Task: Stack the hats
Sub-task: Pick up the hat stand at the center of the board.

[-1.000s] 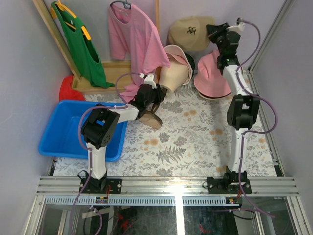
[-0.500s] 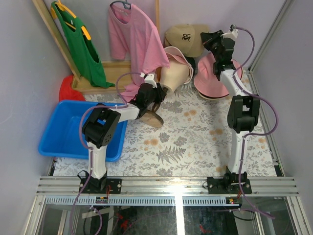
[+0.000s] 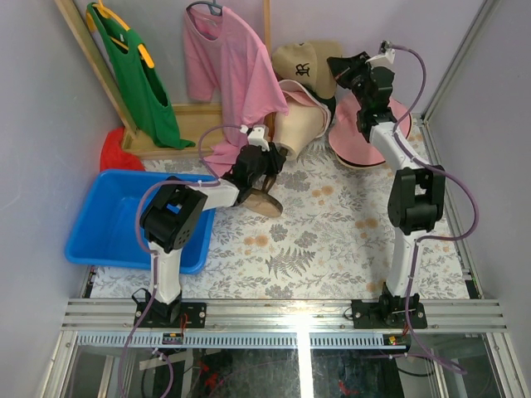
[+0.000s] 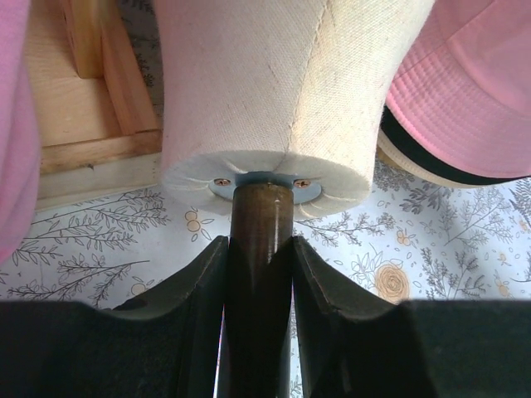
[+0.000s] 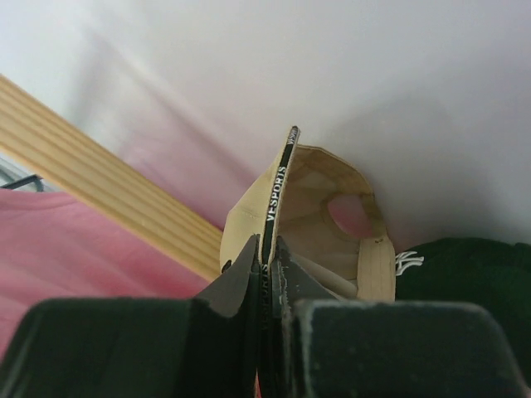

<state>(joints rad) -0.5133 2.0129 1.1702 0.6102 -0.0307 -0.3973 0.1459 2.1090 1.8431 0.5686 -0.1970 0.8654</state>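
My right gripper [image 3: 338,70] is shut on the edge band of the tan cap [image 3: 305,65], holding it in the air at the back, above the mannequin head [image 3: 297,128]. In the right wrist view the tan cap [image 5: 309,217] hangs on edge from my right gripper [image 5: 265,250], with the dark green cap [image 5: 465,267] below right. The pink cap [image 3: 300,89] sits on the mannequin head. To the right, the pink bucket hat [image 3: 358,139] lies on the table. My left gripper [image 4: 259,247] is shut on the mannequin stand's dark post [image 4: 259,211], under the mannequin head [image 4: 265,83].
A blue bin [image 3: 124,217] stands at the left. A green shirt [image 3: 137,79] and a pink shirt [image 3: 228,66] hang from a wooden frame [image 3: 187,116]. Red cloth [image 3: 116,153] lies beside it. The stand's round base [image 3: 264,203] rests on the floral table.
My right gripper has carried the tan cap leftwards, from beside the back wall to above the mannequin head. The left gripper has stayed on the post.
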